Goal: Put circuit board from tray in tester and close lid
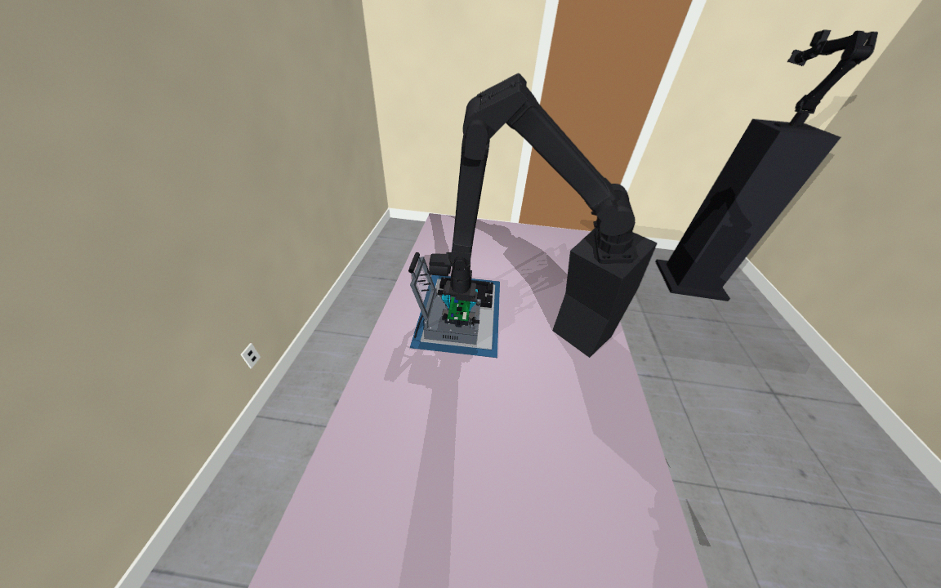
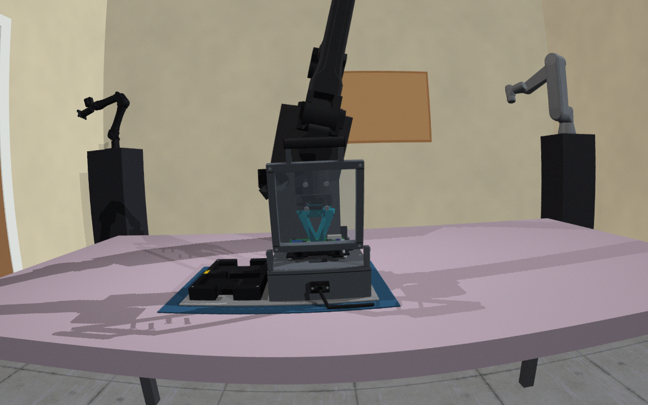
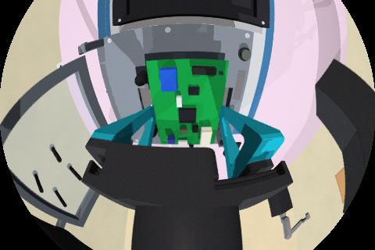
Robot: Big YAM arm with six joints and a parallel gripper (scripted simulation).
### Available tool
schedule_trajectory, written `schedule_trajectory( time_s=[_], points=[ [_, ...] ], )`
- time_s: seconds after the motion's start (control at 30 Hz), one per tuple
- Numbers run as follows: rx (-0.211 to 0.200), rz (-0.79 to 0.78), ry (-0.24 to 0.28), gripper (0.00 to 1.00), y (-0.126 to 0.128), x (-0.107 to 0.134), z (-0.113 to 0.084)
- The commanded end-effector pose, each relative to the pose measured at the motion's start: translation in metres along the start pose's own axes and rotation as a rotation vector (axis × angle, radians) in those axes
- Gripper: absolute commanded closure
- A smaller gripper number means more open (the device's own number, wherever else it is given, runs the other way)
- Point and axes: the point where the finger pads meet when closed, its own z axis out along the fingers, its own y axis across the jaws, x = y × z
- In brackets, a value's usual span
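The circuit board [image 1: 461, 314] [image 2: 297, 241] [image 3: 208, 103] is level and face up, its white connector end toward the hook's end of the tester. My gripper [image 1: 459, 308] [image 2: 317, 238] [image 3: 187, 109] is shut on the board at the middle of its long edges. The board appears to be slightly above the plate of the tester [image 1: 434, 334] [image 2: 291, 287] [image 3: 125, 70]. The pins and holes are hidden. The lid [image 2: 315, 164] [image 3: 94, 90] [image 1: 414, 263] stands open, its handle [image 2: 314, 143] at the top. The hook shows only as a dark upright [image 2: 343, 231] behind the lid.
The black tray [image 2: 203, 292] [image 3: 156, 6] stands beside the tester; no board shows in it. Both stand on a blue-edged mat [image 1: 452, 352] [image 2: 386, 297]. A black cable [image 2: 349, 305] leaves the tester on the hinge side. The open lid stands close beside my gripper.
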Motion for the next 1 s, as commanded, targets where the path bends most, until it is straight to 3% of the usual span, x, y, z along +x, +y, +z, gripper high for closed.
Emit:
schedule_trajectory(
  time_s=[0.0, 0.97],
  points=[
    [-0.027, -0.032, -0.001, 0.28, 0.0141, 0.0063, -0.0009],
    [-0.013, -0.027, -0.001, 0.28, 0.0105, 0.0055, 0.0030]
  ],
)
